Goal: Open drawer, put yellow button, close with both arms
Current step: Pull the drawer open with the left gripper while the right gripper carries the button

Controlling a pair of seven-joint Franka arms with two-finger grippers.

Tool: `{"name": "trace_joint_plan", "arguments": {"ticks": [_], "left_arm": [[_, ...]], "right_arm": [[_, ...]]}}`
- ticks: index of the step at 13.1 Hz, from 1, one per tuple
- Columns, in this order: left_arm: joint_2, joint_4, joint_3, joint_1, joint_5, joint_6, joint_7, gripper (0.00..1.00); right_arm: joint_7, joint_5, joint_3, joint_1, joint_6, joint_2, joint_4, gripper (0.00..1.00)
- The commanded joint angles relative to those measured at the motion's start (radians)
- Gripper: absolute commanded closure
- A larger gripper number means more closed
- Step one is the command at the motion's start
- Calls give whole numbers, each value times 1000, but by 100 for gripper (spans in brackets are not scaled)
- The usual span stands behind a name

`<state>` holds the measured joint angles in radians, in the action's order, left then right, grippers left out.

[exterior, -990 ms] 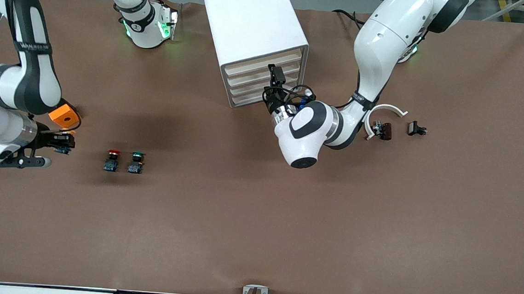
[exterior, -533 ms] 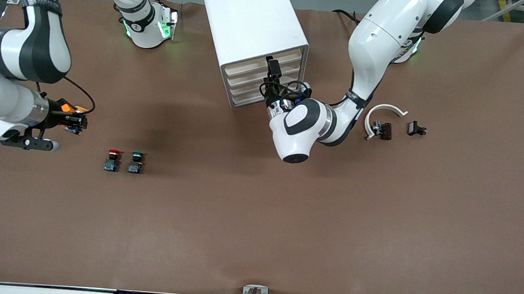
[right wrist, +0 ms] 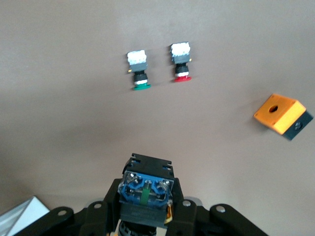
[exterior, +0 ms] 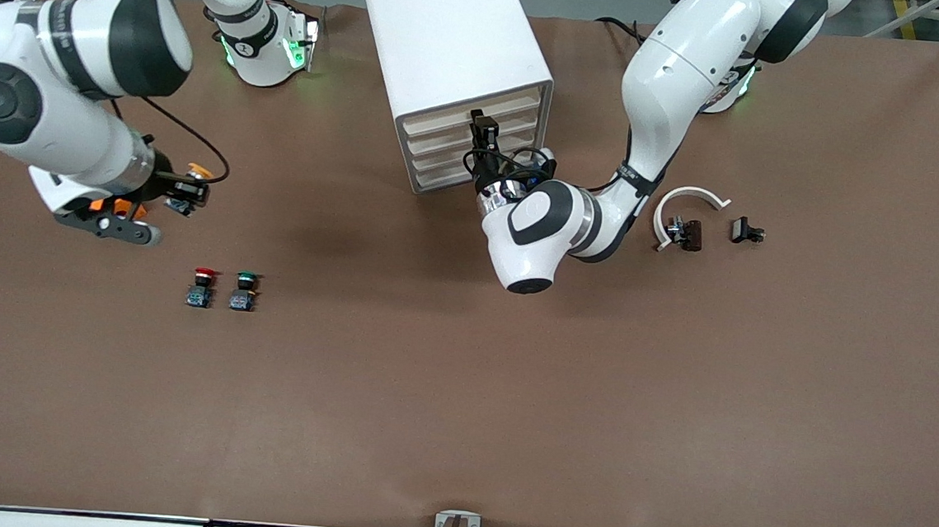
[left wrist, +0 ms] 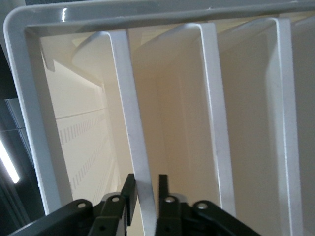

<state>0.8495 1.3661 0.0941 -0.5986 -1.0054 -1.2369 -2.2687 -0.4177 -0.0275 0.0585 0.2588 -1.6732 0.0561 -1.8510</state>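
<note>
Progress: early-middle, drawer not yet pulled. Left gripper (exterior: 481,130), a black two-finger one, is at the front of the big white boxy cabinet (exterior: 452,39), jaws closed onto a thin white rib of a drawer front; in the left wrist view its fingertips (left wrist: 129,189) pinch that rib. Which of the four cream fronts this is, I cannot tell for certain; it looks like the upper drawer (exterior: 472,115), shut. Right gripper (exterior: 187,192) hangs in the air over bare brown table toward the right arm's end, clamped on the small push-button with yellow cap (exterior: 197,170) and blue-grey base (right wrist: 146,189). Red-capped button (exterior: 203,286) and green-capped button (exterior: 245,289) sit side by side on the table; orange block (right wrist: 282,114) lies near them. Left to do: pull drawer out, drop button in, close with both arms.
</note>
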Motion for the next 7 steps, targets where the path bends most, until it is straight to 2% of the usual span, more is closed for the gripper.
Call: {"name": "trace_joint_plan", "arguments": {"ticks": [1,7], "left_arm": [[14,-15,-4,-1,-35,14,-23,100],[14,-22,-49,34,-33,2,-17,100]], "right_arm": [[-169,1,7,97,26,-35,-13,72],[-594,3,7,345,33,-38,12,73]]}}
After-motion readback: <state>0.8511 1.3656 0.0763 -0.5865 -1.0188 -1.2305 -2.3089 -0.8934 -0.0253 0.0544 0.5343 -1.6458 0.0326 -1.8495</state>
